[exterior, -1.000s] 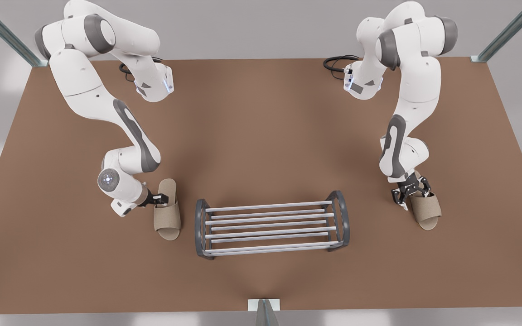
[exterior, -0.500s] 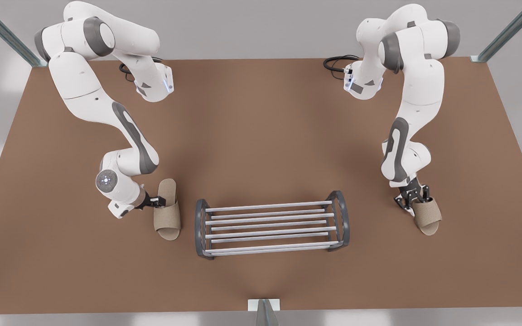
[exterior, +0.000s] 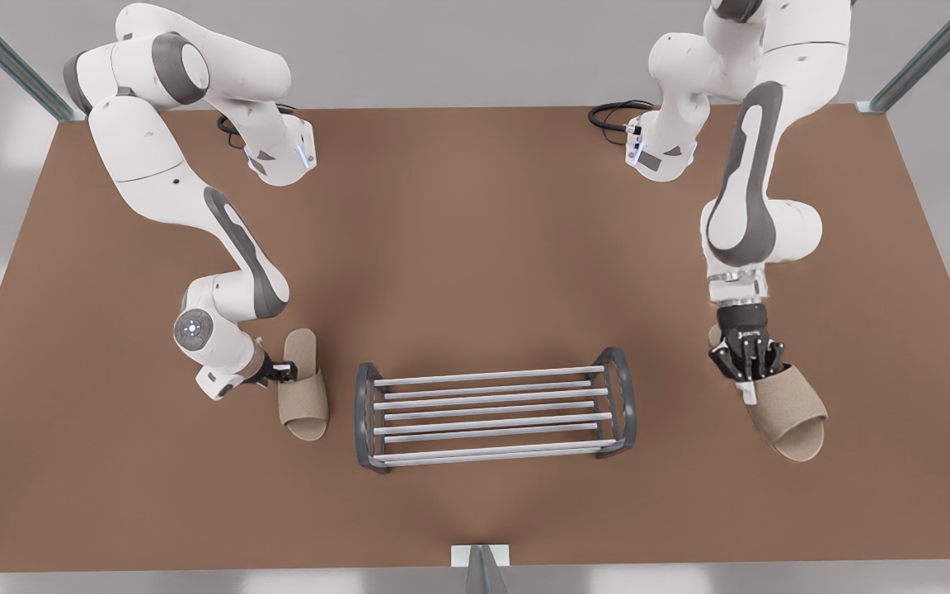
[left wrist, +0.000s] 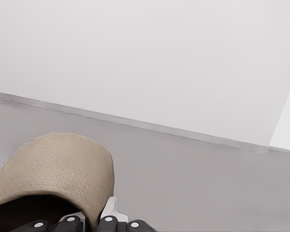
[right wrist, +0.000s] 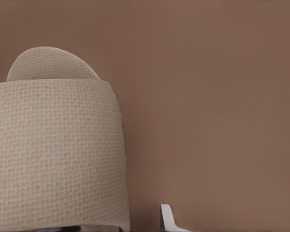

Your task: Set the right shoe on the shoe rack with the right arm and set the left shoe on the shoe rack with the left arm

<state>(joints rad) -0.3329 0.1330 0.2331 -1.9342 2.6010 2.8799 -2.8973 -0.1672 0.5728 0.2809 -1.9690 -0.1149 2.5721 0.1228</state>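
**Right arm.** The right arm, on the front view's left, reached down to the table. Its black two-finger tool (exterior: 287,371) stood at the heel-side edge of the wide strap of the right shoe (exterior: 303,400), a beige fabric open-toe slide slipper. This shoe lay flat on the brown table (exterior: 475,247), just beside the rack's end frame on the front view's left, with its toe toward the near edge. In the right wrist view one white fingertip (right wrist: 167,218) stood clear of the strap of the right shoe (right wrist: 53,154), and bare table showed between them. The tool was therefore not closed on the shoe.

**Left arm.** The left arm was on the front view's right. Its tool (exterior: 749,381) was clamped on the strap edge of the left shoe (exterior: 788,412), an identical beige slipper. In the left wrist view the fingers (left wrist: 108,223) pinched the strap wall of the left shoe (left wrist: 53,164) from both sides. Grey floor and a white wall lay behind it.

**Rack.** The low shoe rack (exterior: 500,375), with dark grey arched end frames and pale silver bars, stood between the two shoes. The left shoe was well apart from it.
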